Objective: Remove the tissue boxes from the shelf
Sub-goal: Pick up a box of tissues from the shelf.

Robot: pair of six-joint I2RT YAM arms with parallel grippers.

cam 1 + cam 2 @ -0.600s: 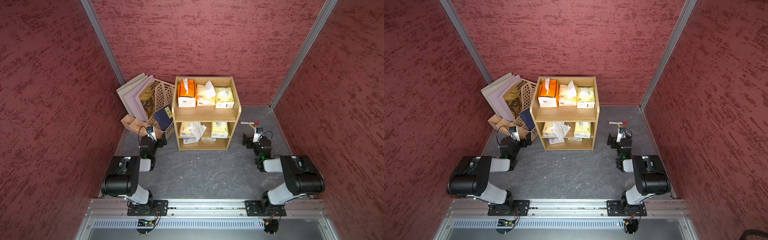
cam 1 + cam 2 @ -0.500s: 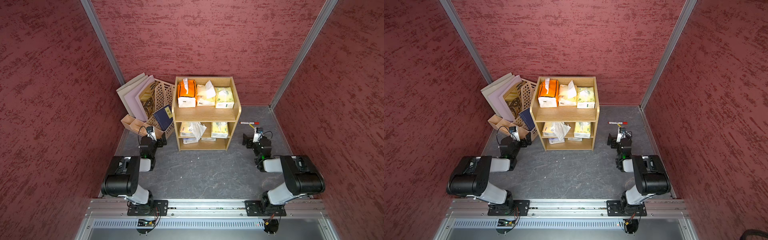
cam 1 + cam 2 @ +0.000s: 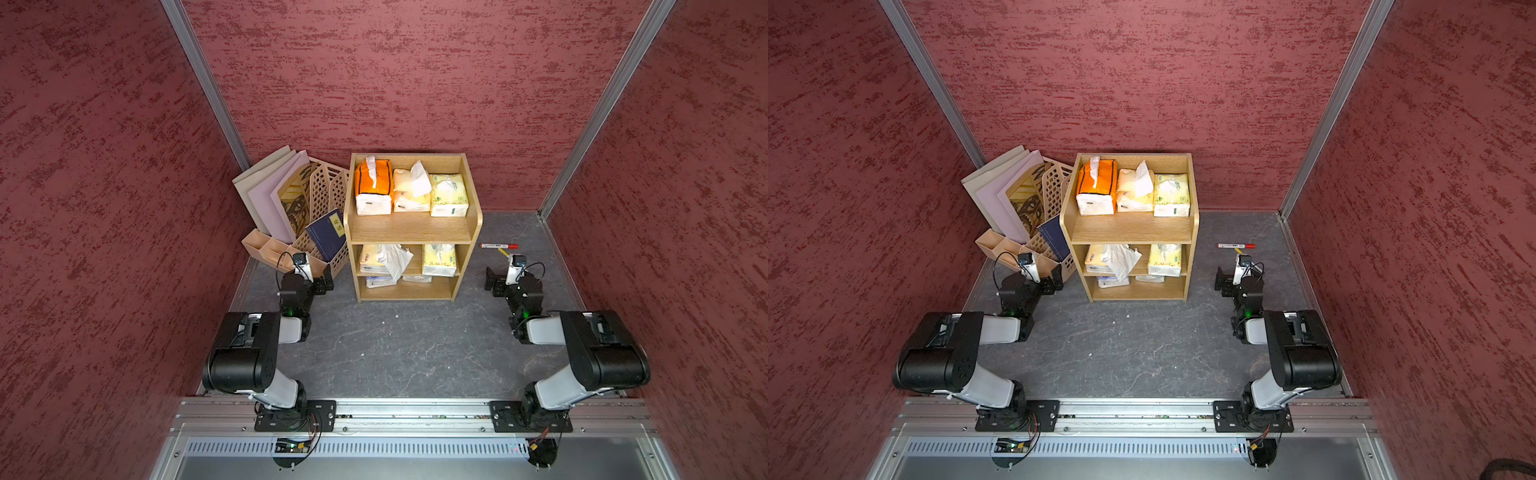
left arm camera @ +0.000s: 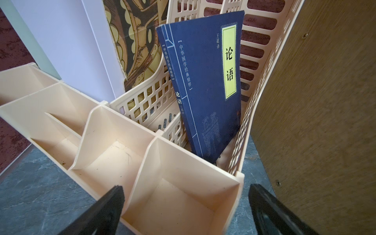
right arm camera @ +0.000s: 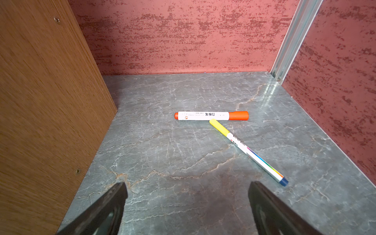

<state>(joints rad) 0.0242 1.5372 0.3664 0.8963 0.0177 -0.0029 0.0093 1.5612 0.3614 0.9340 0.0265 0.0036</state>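
While both my arms sit folded low on the grey marbled table (image 3: 407, 345), the shelf (image 3: 411, 226) stands toward the back between them, its open front facing me. Just beside it on my left leans the beige lattice file holder (image 3: 328, 195), stuffed with folders.

All the tissue boxes I can see are on the shelf. On the top tier three sit side by side against the back panel: the orange-and-white pack (image 3: 373, 187), the cream pack (image 3: 410, 193) with a tissue sticking up, and the pale yellow-green pack (image 3: 449, 195). On the middle tier lie a yellow pack (image 3: 376, 257) with loose white tissue spilling over its front and a second yellow-green pack (image 3: 439, 259). Something pale sits beneath them, possibly another pack, but I cannot make it out.

My left gripper (image 4: 185, 188) is spread wide and holds nothing. It faces the holder's front corner compartment, with the shelf's side panel close by. My right gripper (image 5: 187, 186) is equally wide and bare, low over the table beside the shelf's other side.

A dark blue book (image 4: 209, 81) stands in the holder. Ahead of my right gripper lie a red-capped marker (image 5: 211, 116) and a thin yellow-capped pen (image 5: 244, 146), the pen's cap touching the marker.
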